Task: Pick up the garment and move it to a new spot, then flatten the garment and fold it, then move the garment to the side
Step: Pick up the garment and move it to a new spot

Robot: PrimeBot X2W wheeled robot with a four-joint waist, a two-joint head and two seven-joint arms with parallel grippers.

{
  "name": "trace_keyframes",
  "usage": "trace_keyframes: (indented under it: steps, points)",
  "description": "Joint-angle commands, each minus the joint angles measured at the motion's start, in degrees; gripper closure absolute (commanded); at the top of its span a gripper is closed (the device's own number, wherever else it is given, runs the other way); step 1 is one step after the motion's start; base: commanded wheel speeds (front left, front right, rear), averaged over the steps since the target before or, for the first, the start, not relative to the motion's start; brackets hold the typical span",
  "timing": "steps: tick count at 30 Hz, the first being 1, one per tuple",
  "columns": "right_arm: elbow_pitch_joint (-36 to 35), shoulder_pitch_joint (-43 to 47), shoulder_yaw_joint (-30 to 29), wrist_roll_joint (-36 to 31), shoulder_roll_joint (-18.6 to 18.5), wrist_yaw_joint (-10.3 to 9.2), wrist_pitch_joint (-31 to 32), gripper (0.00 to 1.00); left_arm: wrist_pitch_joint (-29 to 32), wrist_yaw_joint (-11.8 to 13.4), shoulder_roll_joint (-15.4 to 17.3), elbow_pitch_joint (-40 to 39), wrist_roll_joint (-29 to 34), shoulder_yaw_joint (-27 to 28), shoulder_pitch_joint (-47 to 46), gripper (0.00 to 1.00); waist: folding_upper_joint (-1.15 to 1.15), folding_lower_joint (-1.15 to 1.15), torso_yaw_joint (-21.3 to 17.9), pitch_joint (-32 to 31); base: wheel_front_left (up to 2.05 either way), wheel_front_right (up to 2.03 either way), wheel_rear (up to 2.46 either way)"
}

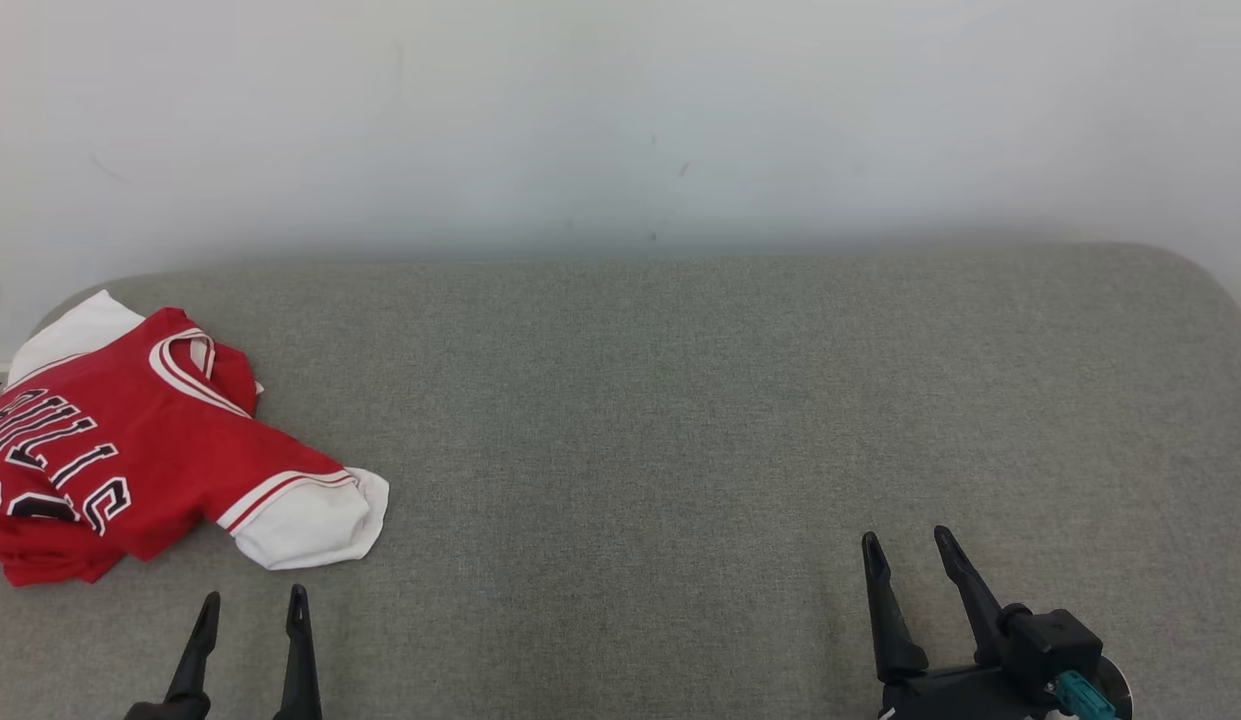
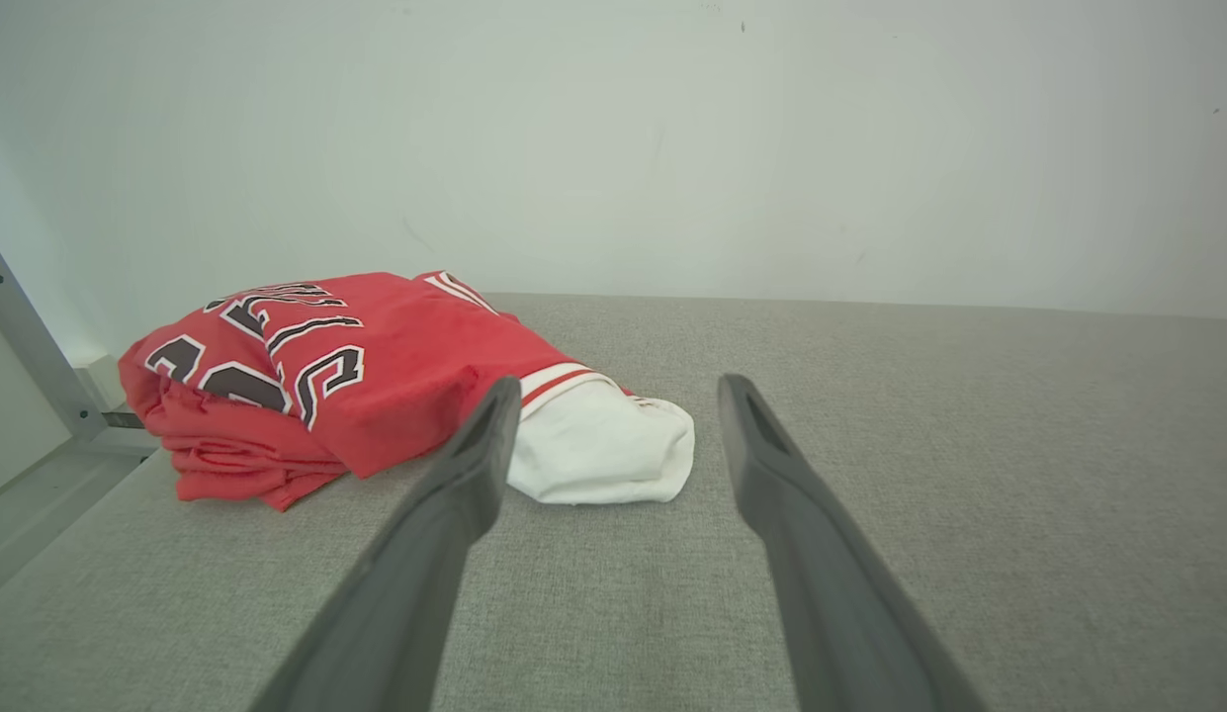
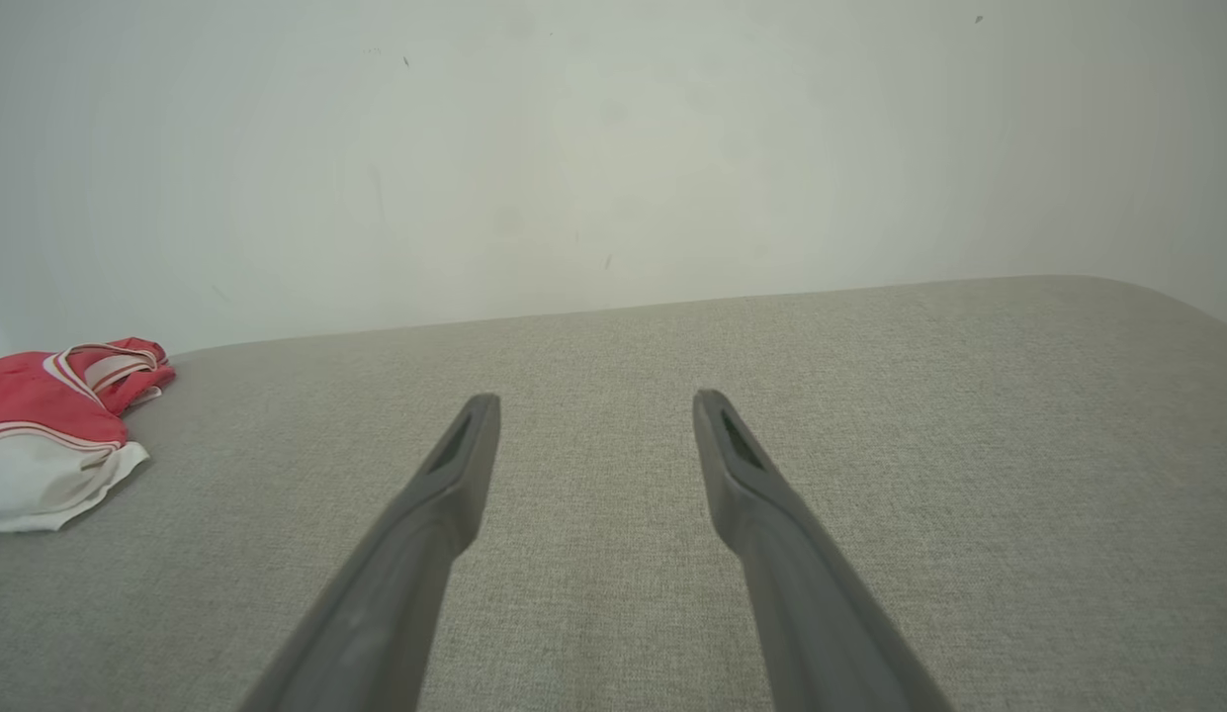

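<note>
— Grey padded surface (image 1: 680, 400) against a white wall (image 1: 620, 120). Where's the garment (image 1: 130, 440)?
— Red and white, bunched at the surface's far left corner.
— And the pincers?
— Left gripper (image 1: 255, 594) and right gripper (image 1: 905, 534) both spread wide, empty, at the near edge, neither touching it.

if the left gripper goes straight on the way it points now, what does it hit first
Hard to say: the white sleeve of the red jersey lies just ahead of the open left gripper, but how high the gripper rides above the grey cushion is unclear, so whether it would meet the sleeve or pass over it can't be told.
</note>
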Motion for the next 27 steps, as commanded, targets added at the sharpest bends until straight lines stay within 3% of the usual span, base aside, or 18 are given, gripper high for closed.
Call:
trace_keyframes:
  steps: [1, 16, 27]
  points:
    - [-0.1, -0.1, 0.1, -0.1, 0.1, -0.12, 0.0, 0.00, -0.2, 0.0, -0.2, -0.2, 0.5, 0.1, 0.4, 0.00, 0.00, 0.00, 0.0, 0.0, 0.00, 0.00, 0.00]
    - [-0.5, 0.4, -0.3, 0.3, 0.1, -0.12, 0.0, 0.00, -0.2, 0.1, -0.6, -0.3, 0.7, 0.4, 0.5, 0.00, 0.00, 0.00, 0.8, 0.0, 0.00, 0.00, 0.00]
    - [0.0, 1.0, -0.6, 0.5, 0.1, -0.12, 0.0, 0.00, -0.2, 0.5, -0.7, 0.3, 1.1, 0.3, -0.1, 0.00, 0.00, 0.00, 7.0, 0.1, 0.00, 0.00, 0.00]
